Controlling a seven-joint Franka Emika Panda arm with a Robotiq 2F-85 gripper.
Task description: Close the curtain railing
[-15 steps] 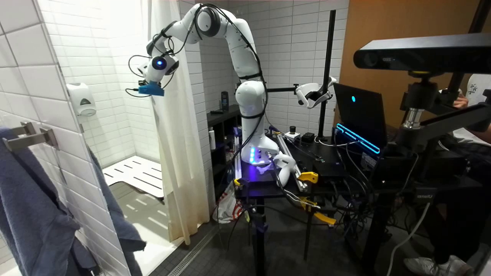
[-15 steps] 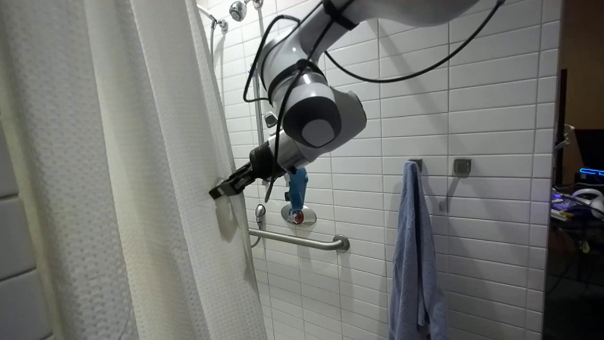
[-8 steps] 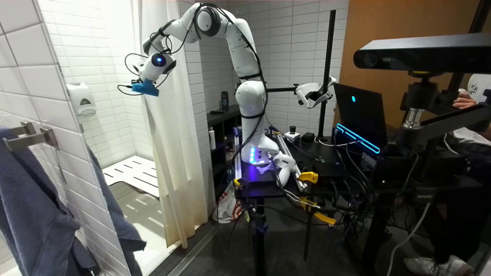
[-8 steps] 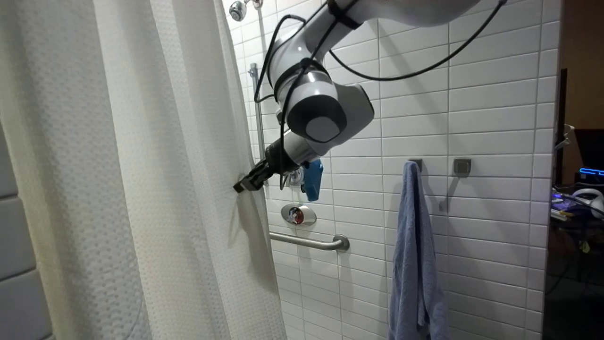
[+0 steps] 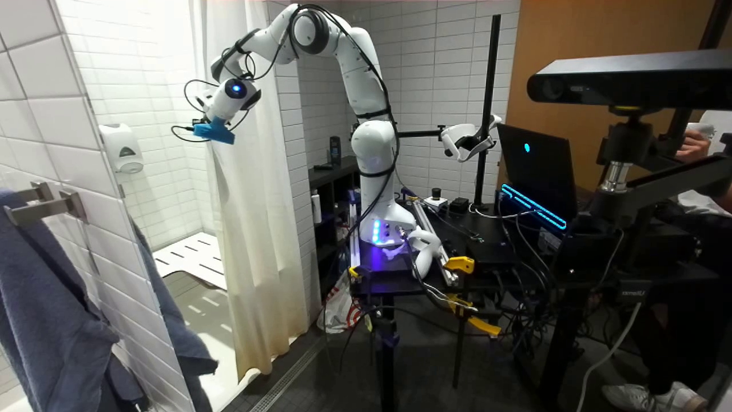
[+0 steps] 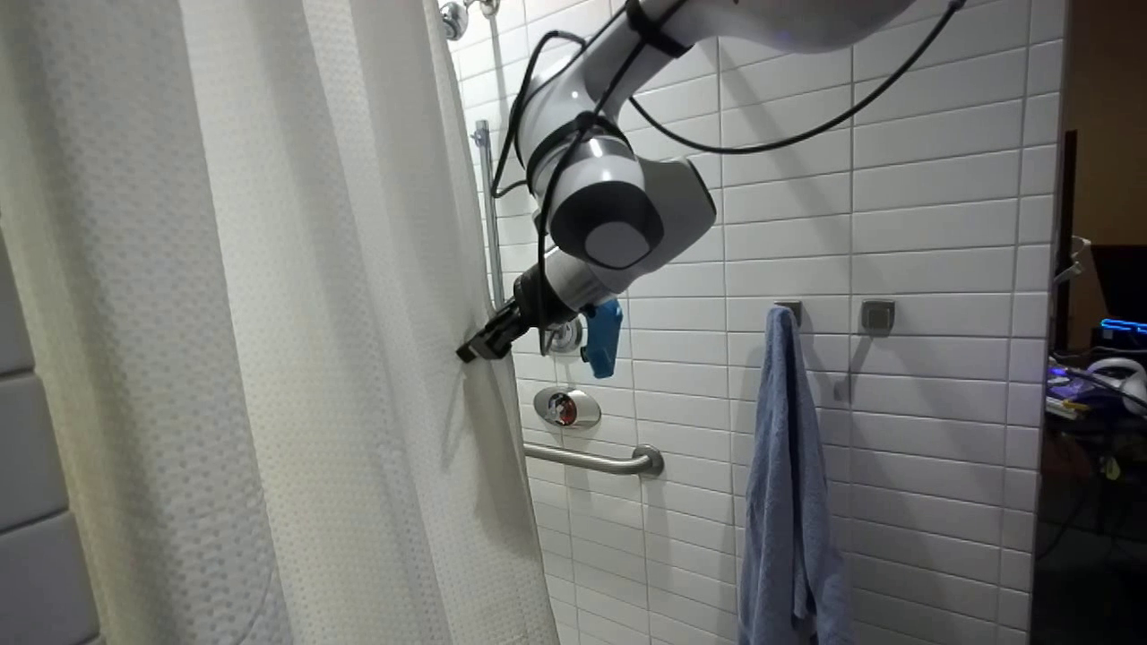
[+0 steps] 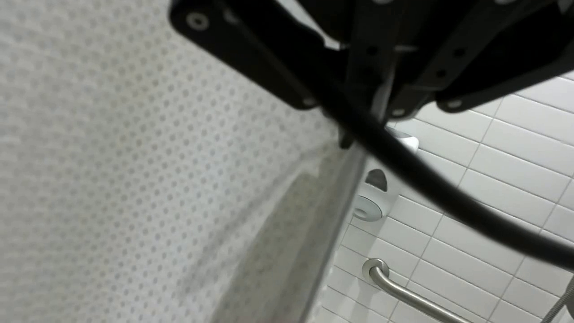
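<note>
The curtain [image 6: 340, 376] is pale cream-white and hangs in vertical folds, spread part of the way across the shower opening. It also shows in an exterior view [image 5: 257, 229] and fills the left of the wrist view [image 7: 148, 170]. My gripper [image 6: 468, 351] is shut on the curtain near its free edge, with fabric creased below the fingertips. In the wrist view the gripper [image 7: 358, 128] comes in from the top, with the curtain edge running down from between its fingers. In an exterior view the fingers are hidden behind the blue wrist part [image 5: 214, 131]. The curtain rail is out of view.
A steel grab bar [image 6: 591, 460] and a hanging blue towel [image 6: 793, 475] are on the tiled wall. A soap dispenser [image 5: 122, 149] and a white slatted seat [image 5: 194, 252] are in the shower. A black cable [image 7: 430, 193] crosses the wrist view.
My gripper has moved further across the shower opening, towards the towel wall, drawing the curtain's free edge with it. More of the seat and grab bar is now covered. The grip has stayed shut.
</note>
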